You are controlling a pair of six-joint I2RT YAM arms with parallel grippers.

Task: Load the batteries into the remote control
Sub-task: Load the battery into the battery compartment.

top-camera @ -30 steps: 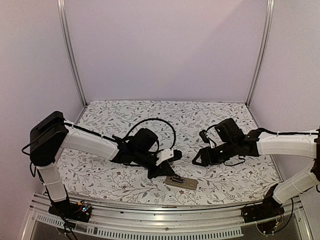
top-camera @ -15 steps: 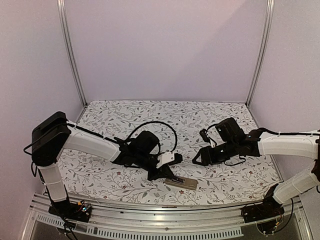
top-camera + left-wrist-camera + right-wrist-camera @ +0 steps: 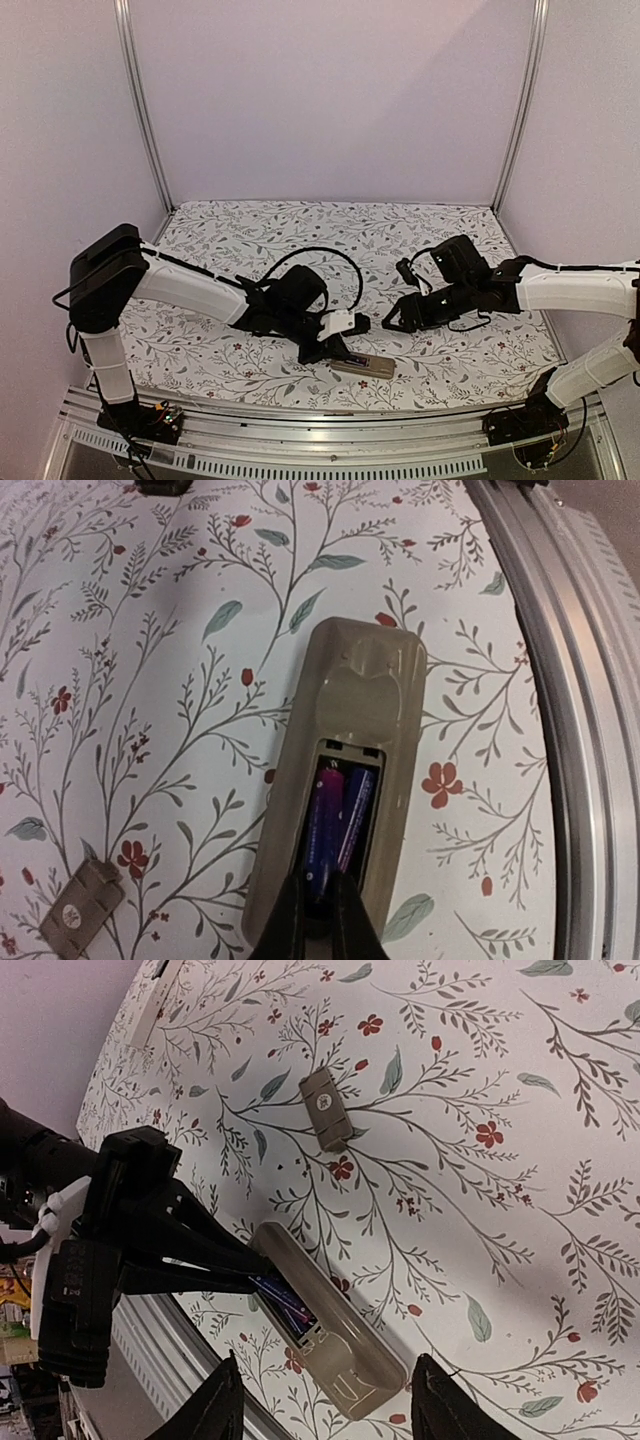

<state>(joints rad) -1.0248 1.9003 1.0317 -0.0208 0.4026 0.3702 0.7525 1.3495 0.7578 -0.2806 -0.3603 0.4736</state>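
Note:
The remote control (image 3: 345, 770) lies back-up near the table's front edge, its battery bay open. Two slim dark batteries with a purple-blue sheen sit in the bay. The left battery (image 3: 322, 820) is tilted, and my left gripper (image 3: 318, 895) is shut on its near end. The right battery (image 3: 357, 810) lies beside it. From above, my left gripper (image 3: 335, 350) sits at the left end of the remote control (image 3: 363, 366). My right gripper (image 3: 392, 318) hovers open behind and to the right. In the right wrist view, my right gripper (image 3: 330, 1410) straddles the remote control (image 3: 340, 1345) from above without touching it.
The small tan battery cover (image 3: 75, 920) lies on the floral mat left of the remote; the right wrist view shows the battery cover (image 3: 325, 1108) farther back. The metal front rail (image 3: 570, 630) runs close along the remote's front side.
My left gripper has moved down to the remote's open bay with the battery. The right arm has barely shifted.

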